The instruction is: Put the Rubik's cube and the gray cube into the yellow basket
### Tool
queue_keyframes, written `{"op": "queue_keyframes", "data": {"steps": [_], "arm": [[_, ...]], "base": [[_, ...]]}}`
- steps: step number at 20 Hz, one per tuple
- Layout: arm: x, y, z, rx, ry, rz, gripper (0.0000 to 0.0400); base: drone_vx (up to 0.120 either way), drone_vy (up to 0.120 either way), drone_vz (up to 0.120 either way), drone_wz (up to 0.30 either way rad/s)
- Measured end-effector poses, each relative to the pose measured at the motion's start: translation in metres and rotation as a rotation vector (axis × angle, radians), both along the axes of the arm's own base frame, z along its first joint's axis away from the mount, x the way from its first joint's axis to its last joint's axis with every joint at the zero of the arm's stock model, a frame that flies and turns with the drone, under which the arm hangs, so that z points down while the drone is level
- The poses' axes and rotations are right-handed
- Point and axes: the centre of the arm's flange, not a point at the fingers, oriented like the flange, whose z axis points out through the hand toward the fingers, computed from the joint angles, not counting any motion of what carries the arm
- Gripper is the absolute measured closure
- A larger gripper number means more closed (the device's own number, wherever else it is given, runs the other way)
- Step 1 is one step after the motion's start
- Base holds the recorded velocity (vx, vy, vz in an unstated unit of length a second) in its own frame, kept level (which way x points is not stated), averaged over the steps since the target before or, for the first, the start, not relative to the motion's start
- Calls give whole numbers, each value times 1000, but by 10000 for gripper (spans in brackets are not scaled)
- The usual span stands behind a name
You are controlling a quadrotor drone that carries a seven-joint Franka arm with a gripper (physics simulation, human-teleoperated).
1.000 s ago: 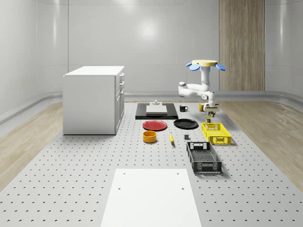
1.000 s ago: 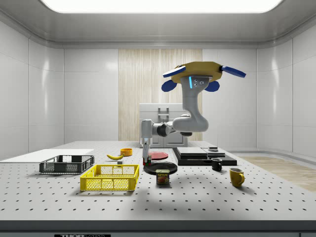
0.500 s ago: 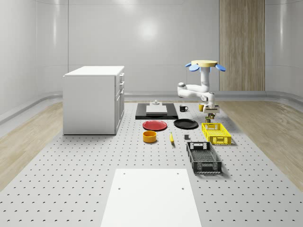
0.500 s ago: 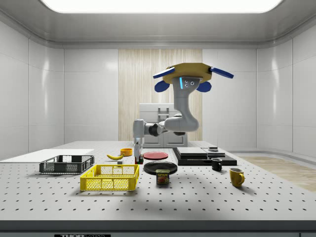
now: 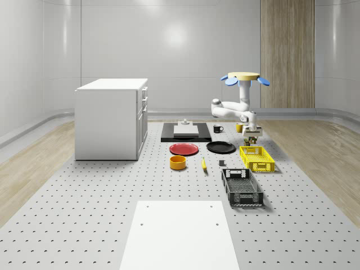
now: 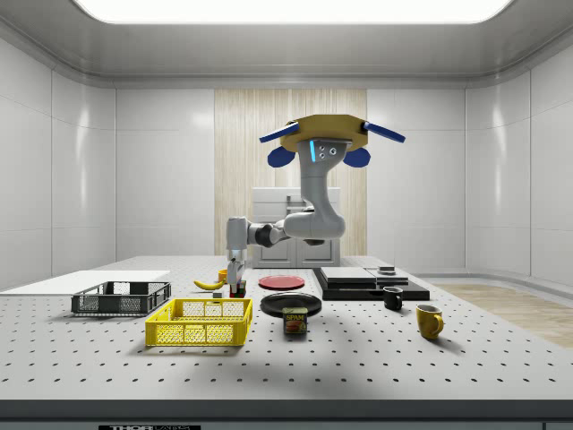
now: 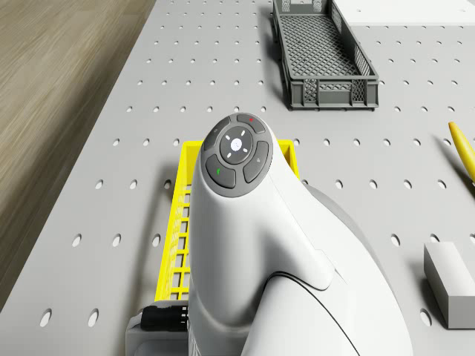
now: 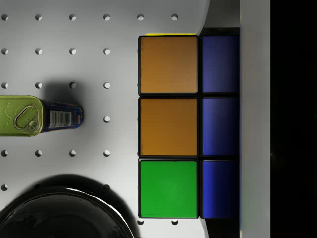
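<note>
Rubik's cube (image 8: 188, 126) is held clamped in the gripper (image 6: 237, 288), above the far end of the yellow basket (image 6: 200, 322). Orange, green and blue tiles with black borders are seen. Drone (image 6: 320, 143) hovers over the table (image 6: 376, 358), near the tin (image 6: 295, 321).

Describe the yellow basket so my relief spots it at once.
On the table, toward the whole-scene view's right, two slatted baskets lie end to end. The yellow basket is the farther one, by the hovering drone's tool, which holds the Rubik's cube; the nearer one is the black basket.
</note>
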Motion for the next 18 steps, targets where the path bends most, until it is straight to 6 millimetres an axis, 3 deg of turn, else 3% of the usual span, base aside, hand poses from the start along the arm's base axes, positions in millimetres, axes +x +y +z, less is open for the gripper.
{"op": "queue_keyframes", "data": {"steps": [5,14,18], "arm": [[0,0,0,0,0,0,75],[0,0,0,0,0,0,75],[0,0,9,0,0,0,75]], "base": [[120,0,-8,0],[0,0,-120,0],[0,0,-10,0]]}}
